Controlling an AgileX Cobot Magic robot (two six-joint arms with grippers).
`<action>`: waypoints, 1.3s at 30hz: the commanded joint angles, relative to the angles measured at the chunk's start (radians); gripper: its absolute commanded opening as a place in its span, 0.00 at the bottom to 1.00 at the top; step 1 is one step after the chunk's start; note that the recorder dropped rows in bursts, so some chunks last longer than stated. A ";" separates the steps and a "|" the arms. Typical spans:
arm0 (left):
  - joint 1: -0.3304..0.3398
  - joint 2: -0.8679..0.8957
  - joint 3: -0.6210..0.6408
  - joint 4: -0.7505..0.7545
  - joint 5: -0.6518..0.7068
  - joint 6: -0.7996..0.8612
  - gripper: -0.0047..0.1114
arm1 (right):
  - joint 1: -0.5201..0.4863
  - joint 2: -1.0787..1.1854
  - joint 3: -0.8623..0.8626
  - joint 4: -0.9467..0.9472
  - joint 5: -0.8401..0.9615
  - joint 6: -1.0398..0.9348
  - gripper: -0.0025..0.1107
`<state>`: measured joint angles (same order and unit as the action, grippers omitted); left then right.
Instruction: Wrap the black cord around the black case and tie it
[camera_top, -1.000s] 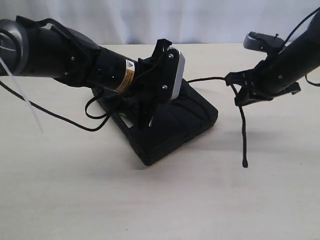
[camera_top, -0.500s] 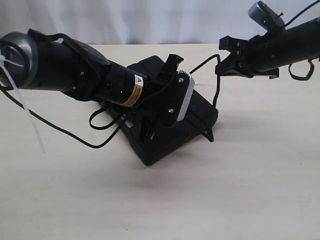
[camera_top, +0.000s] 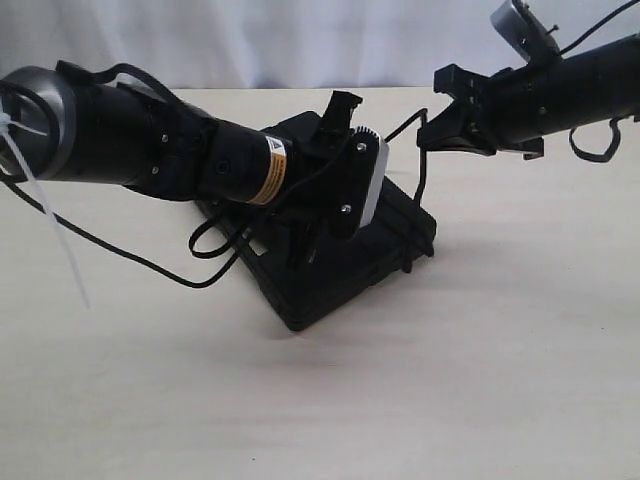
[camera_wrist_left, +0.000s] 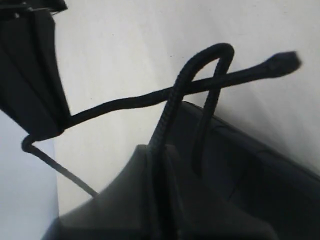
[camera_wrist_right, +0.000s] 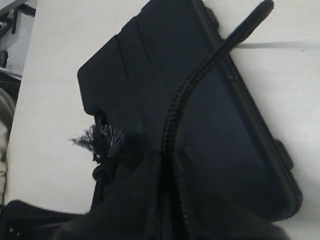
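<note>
Left pincer, high over the case, and right pincer, raised beside the case on a nearly level arm, both pinch the cord

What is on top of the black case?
The black cord drapes across the black case near its right edge. The left gripper covers the middle, so the rest is hidden.

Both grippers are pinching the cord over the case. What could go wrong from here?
1. The right gripper pinches the black cord with only a short tail before its tipped end. Tension may pull the cord free.
2. The left gripper holds a loose loop, which may collapse before any knot sets.
3. Nothing visibly holds down the black case on the table, so pulling may drag it.
</note>
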<state>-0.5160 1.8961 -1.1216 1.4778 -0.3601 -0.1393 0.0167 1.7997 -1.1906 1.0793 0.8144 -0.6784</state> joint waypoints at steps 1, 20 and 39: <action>-0.009 0.014 0.002 -0.157 -0.012 0.133 0.04 | -0.002 -0.011 -0.004 0.000 0.081 -0.062 0.06; -0.007 0.053 0.002 -0.855 -0.032 0.665 0.04 | -0.004 -0.013 0.036 -0.152 0.135 -0.193 0.45; -0.007 0.053 0.002 -0.871 -0.031 0.663 0.04 | 0.169 -0.162 0.215 -0.463 -0.062 0.148 0.44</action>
<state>-0.5160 1.9504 -1.1216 0.6219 -0.3704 0.5270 0.1389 1.6382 -1.0070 0.6128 0.8558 -0.5270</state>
